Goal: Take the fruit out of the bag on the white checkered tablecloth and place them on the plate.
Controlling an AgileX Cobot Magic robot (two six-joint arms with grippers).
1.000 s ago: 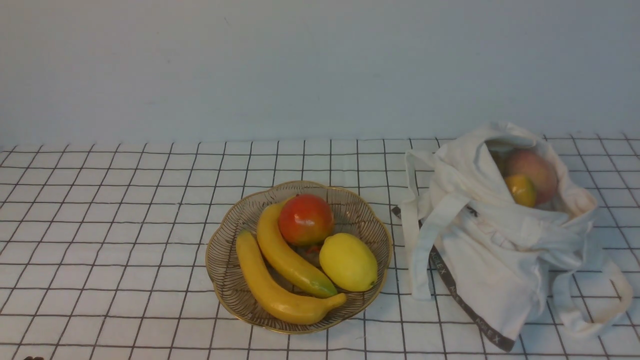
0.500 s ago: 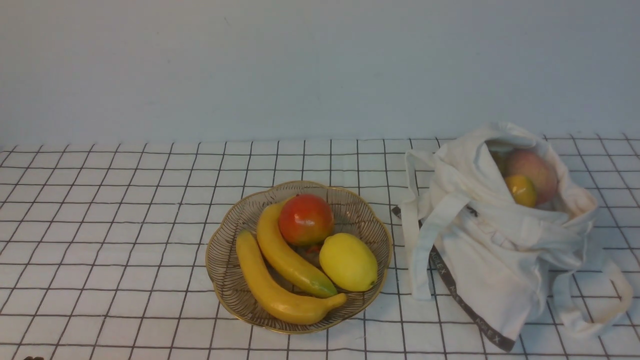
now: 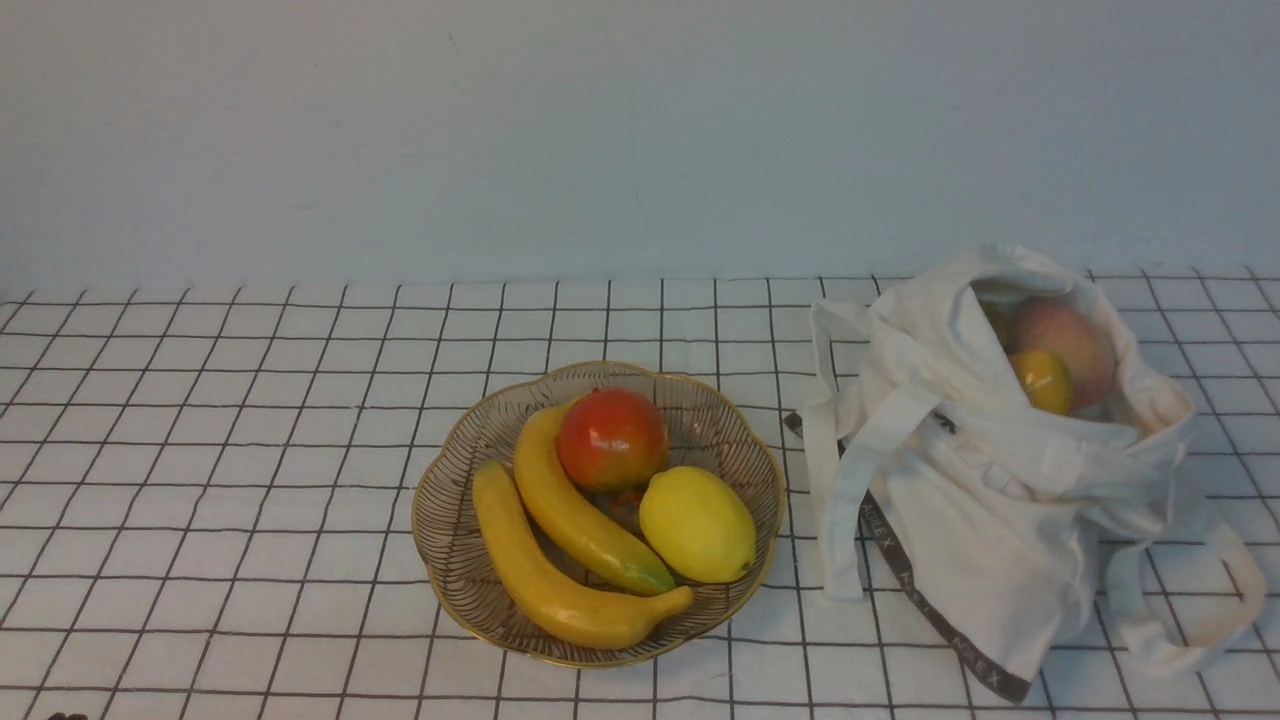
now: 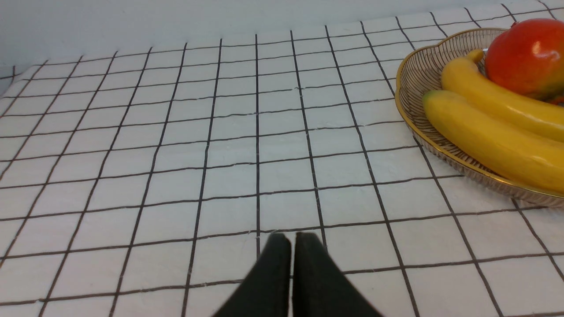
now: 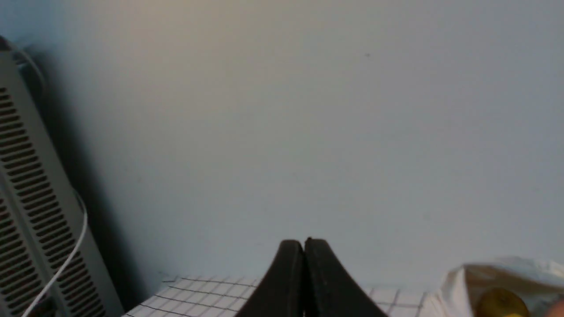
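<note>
The white bag (image 3: 980,500) lies at the right on the white checkered tablecloth (image 3: 250,450), its mouth open. Inside show a pinkish peach-like ball (image 3: 1070,335) and a small yellow-orange piece (image 3: 1042,380). The plate (image 3: 430,520) in the middle holds two yellow bananas (image 3: 540,575), a red-orange round fruit (image 3: 612,438) and a lemon (image 3: 697,524). My left gripper (image 4: 292,235) is shut and empty, low over the cloth, apart from the plate (image 4: 410,110). My right gripper (image 5: 304,241) is shut and empty, raised and facing the wall, with the bag (image 5: 467,281) to one side. Neither gripper shows in the front view.
A plain grey wall stands behind the table. In the right wrist view a grey vented unit (image 5: 26,198) with a white cable (image 5: 66,264) stands beside the table's edge. The bag's long strap handles (image 3: 1190,600) trail on the cloth.
</note>
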